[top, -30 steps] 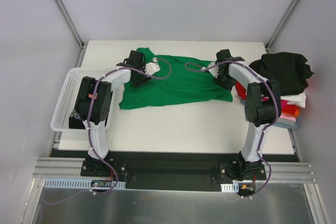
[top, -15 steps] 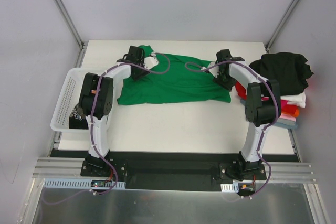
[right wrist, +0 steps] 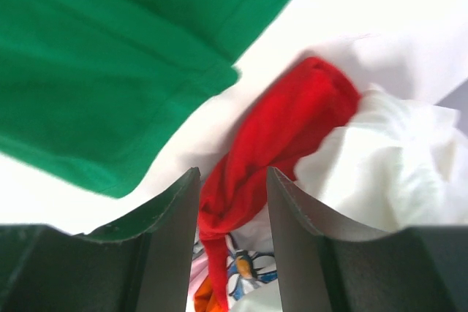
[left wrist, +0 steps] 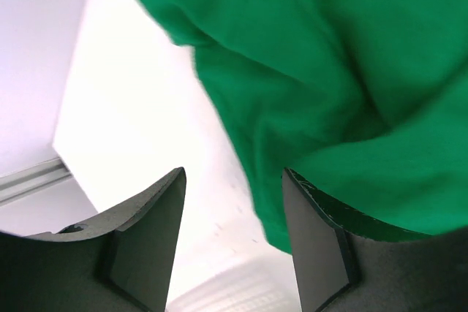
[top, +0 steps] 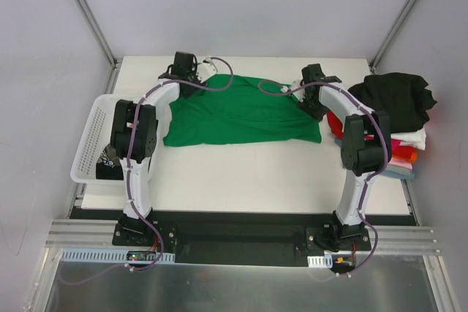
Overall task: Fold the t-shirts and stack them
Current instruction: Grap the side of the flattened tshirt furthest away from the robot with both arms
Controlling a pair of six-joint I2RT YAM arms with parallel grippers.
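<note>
Where green t-shirt (top: 241, 115) spreads, jaws at far corners

This is a robotics lab test cell. The left arm (top: 135, 144) and the right arm (top: 362, 144) are bolted to a black plate (top: 241, 228) on an aluminium rail (top: 73, 235) at the near edge of a white table (top: 241, 173). Plain grey walls (top: 241, 5) box the table in, with slanted metal posts (top: 86, 11) at the corners. Purple cables (top: 128, 180) run along the arms. Bare sheet metal (top: 234, 283) lies in front. The only homely things are a green t-shirt (top: 241, 115), a heap of t-shirts (top: 395, 100) and a plastic basket (top: 91, 144).
</note>
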